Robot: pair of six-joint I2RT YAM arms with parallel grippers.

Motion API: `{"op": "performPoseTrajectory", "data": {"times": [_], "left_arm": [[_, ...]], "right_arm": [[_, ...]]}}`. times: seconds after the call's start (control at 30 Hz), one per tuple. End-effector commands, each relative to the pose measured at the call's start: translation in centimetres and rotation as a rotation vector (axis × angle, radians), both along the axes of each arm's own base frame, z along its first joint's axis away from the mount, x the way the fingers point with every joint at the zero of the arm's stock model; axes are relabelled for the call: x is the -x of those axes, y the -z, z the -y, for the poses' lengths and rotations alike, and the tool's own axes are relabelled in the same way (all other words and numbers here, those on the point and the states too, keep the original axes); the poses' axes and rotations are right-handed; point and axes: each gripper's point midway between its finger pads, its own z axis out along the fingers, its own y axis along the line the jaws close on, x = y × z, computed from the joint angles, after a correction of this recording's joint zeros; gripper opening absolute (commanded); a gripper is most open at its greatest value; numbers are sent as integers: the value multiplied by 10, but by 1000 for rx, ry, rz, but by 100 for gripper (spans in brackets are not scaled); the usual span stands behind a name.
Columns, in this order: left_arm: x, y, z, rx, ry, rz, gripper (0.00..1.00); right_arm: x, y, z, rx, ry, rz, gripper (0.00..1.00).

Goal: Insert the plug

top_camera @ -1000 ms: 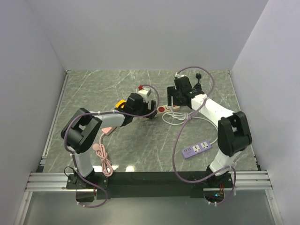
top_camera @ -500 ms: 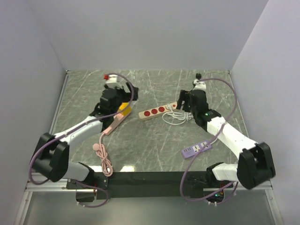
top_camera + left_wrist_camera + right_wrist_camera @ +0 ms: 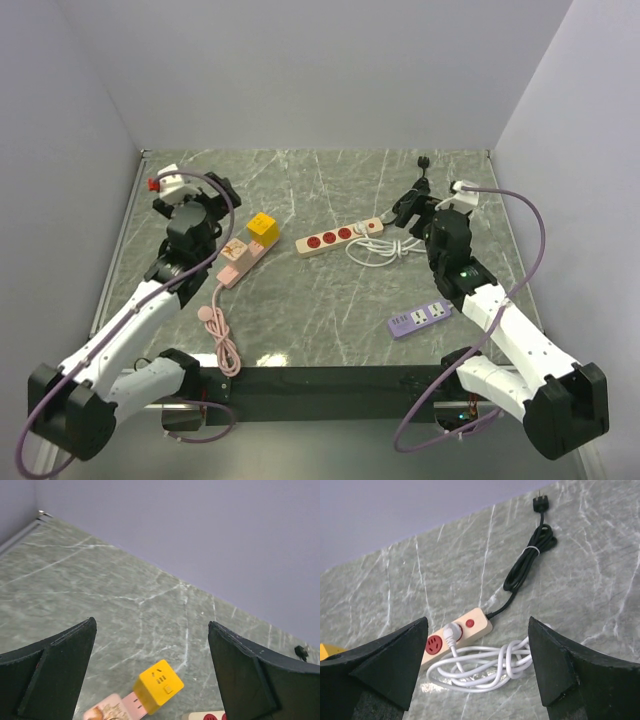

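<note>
The yellow plug (image 3: 263,226) sits on the far end of a pink power strip (image 3: 238,262) at the left centre of the table. In the left wrist view the plug (image 3: 158,686) rests on the pink strip (image 3: 112,710), ahead of and below my fingers. My left gripper (image 3: 200,232) (image 3: 151,625) is open and empty, to the left of the plug and apart from it. My right gripper (image 3: 410,208) (image 3: 478,622) is open and empty, raised to the right of a beige power strip (image 3: 338,236) (image 3: 470,625).
A white plug (image 3: 451,632) sits in the beige strip, its white cord (image 3: 385,250) (image 3: 485,667) coiled beside it. A black cord (image 3: 420,175) (image 3: 527,565) lies at the back right. A purple power strip (image 3: 420,318) lies front right. Walls enclose three sides.
Both arms have drawn back from the middle: the left swung left, away from the plug, the right swung right, away from the beige strip. The plug stays on the pink strip.
</note>
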Motion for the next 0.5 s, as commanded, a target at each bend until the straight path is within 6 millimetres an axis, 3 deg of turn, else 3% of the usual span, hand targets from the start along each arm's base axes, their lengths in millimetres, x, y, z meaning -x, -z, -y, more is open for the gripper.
{"op": "performPoseTrajectory", "data": {"times": [0.0, 0.2, 0.47], "left_arm": [[20, -2, -23, 8, -92, 0, 100], [38, -14, -38, 21, -131, 30, 99], [43, -17, -31, 6, -72, 39, 99]], "right_arm": [[-1, -14, 12, -34, 70, 68, 87], [-1, -16, 13, -33, 76, 57, 87], [-1, -21, 14, -38, 82, 76, 87]]}}
